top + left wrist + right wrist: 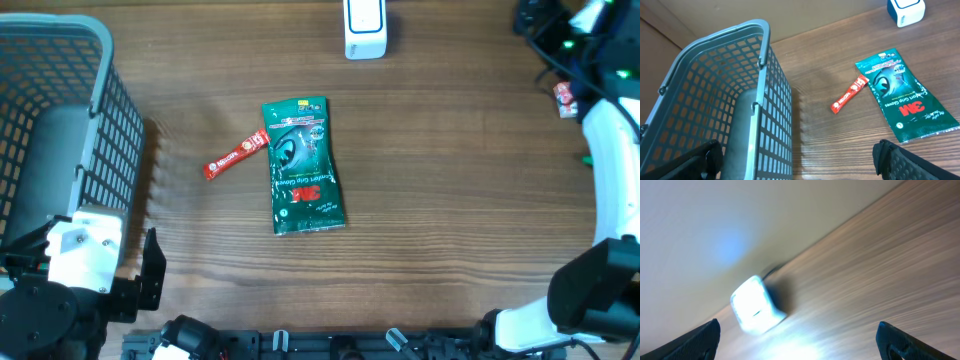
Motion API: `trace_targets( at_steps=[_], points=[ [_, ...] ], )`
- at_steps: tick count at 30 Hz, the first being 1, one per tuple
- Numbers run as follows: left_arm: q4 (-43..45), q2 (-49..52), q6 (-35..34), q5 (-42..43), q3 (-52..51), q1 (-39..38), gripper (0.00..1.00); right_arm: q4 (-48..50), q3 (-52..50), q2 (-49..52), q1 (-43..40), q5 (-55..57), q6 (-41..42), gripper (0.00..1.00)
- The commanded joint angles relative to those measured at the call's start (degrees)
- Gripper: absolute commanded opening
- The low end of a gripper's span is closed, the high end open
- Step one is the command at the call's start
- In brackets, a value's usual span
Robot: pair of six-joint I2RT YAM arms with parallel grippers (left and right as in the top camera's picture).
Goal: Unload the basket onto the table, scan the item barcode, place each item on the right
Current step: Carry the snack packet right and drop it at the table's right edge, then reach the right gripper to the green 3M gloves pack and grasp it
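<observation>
Showing both claws spread wide and empty: the left gripper [800, 165] has its black fingertips at the two lower corners of its wrist view. The right gripper [800, 342] sits the same way in a blurred picture. Beyond it, lower left of centre, a white boxy scanner [757, 305] glows on the brown wooden table [890, 255]. Overhead, the scanner sits at the top edge, right of centre. A flat green foil packet [303, 165] lies mid-frame, printed "3M" in red. Just beside its upper left edge lies a slim red sachet [236, 155], its white lettering too small to read. A grey plastic mesh basket [110, 110] fills the upper left.
</observation>
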Motion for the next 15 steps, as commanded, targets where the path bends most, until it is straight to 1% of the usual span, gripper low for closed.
trace_targets(
  at_steps=[1,5,7,12,13,15],
  points=[
    [0.1,0.3,-0.5,0.5,0.1,0.5,1.00,-0.2,0.1,2.3,5.5,-12.7,0.9,1.00],
    [0.1,0.3,-0.5,0.5,0.1,0.5,1.00,-0.2,0.1,5.0,13.8,-12.7,-4.4,1.00],
    [0.1,0.3,-0.5,0.5,0.1,0.5,1.00,-0.2,0.1,7.4,19.1,-12.7,-9.7,1.00],
    [0.1,0.3,-0.5,0.5,0.1,0.5,1.00,-1.4,0.1,15.6,29.2,-8.2,-13.4,1.00],
    [0.1,0.3,-0.5,0.5,0.1,0.5,1.00,-1.7,0.1,17.0,30.5,-7.8,-15.1,0.99],
    [0.1,0.3,-0.5,0.5,0.1,0.5,1.00,-2.4,0.1,19.7,33.6,-5.6,-19.7,0.94]
  ],
)
